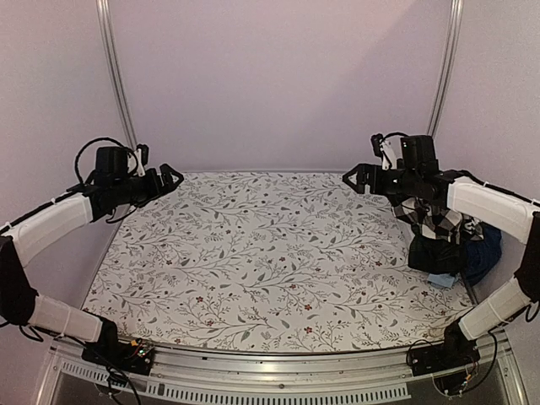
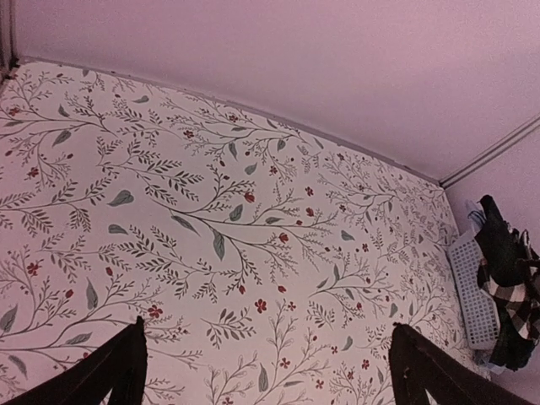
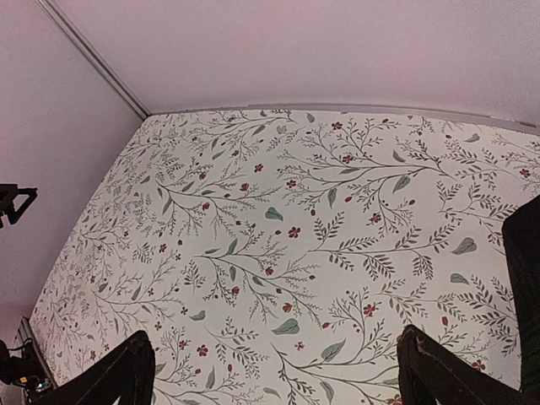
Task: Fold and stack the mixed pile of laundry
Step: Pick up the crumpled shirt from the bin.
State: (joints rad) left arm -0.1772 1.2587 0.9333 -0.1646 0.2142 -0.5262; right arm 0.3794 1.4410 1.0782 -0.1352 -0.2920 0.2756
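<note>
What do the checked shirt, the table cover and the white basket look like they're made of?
Checked shirt: soft woven cloth, matte, slumped in folds. Table cover: probably printed fabric or vinyl, flat and matte. Basket: likely hard white plastic, its wall a grid of small holes.

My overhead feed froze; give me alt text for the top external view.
The laundry pile, a checked shirt on top, sits heaped at the table's right edge, partly behind the right arm. Both arms hover over the floral table covering, left fingers and right fingers open, holding nothing.
</note>
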